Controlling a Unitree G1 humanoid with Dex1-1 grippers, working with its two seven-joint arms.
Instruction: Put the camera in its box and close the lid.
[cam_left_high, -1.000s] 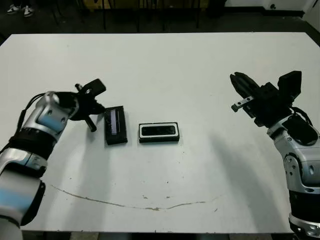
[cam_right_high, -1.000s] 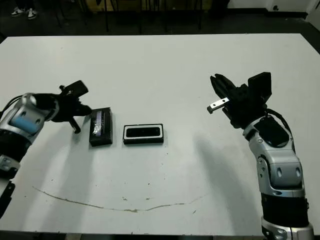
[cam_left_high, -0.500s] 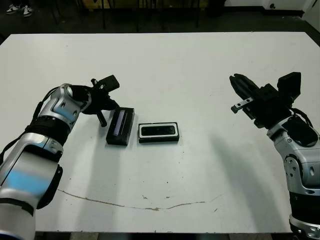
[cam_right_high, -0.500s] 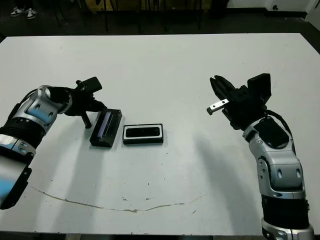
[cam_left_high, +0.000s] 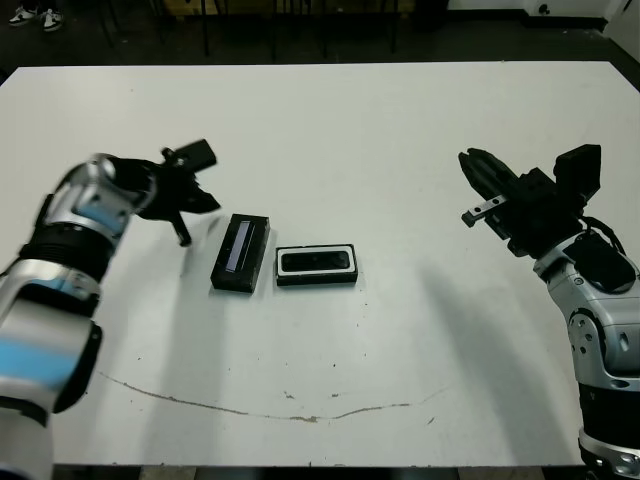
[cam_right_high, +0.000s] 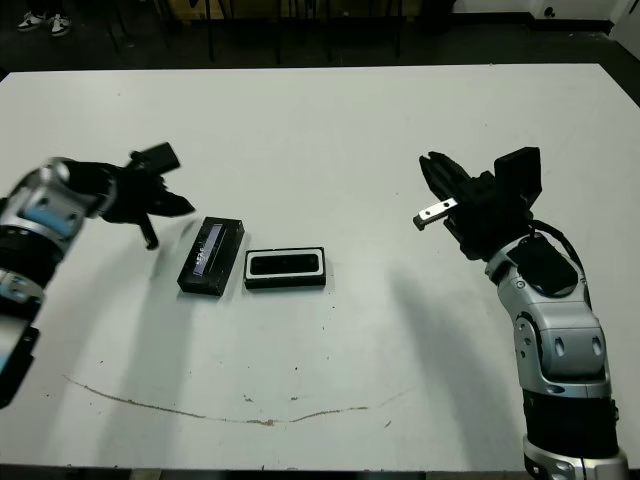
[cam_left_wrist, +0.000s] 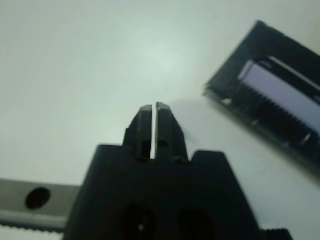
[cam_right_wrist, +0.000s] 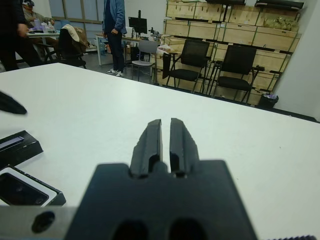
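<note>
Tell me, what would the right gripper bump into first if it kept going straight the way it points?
Probably just the table. The right gripper, jaws shut, aims over bare white tabletop. The lid and box lie off to one side of that line. Depth is hard to judge, though.

Worktop (cam_left_high: 400, 130) is showing smooth matt white; the lid (cam_left_high: 241, 253) beside the box (cam_left_high: 318, 264) is carrying a glossy silvery strip.

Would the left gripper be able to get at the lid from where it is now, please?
Probably yes: the left gripper, fingers shut, sits just left of the lid, with only bare table between; the box lies on the lid's far side.
</note>
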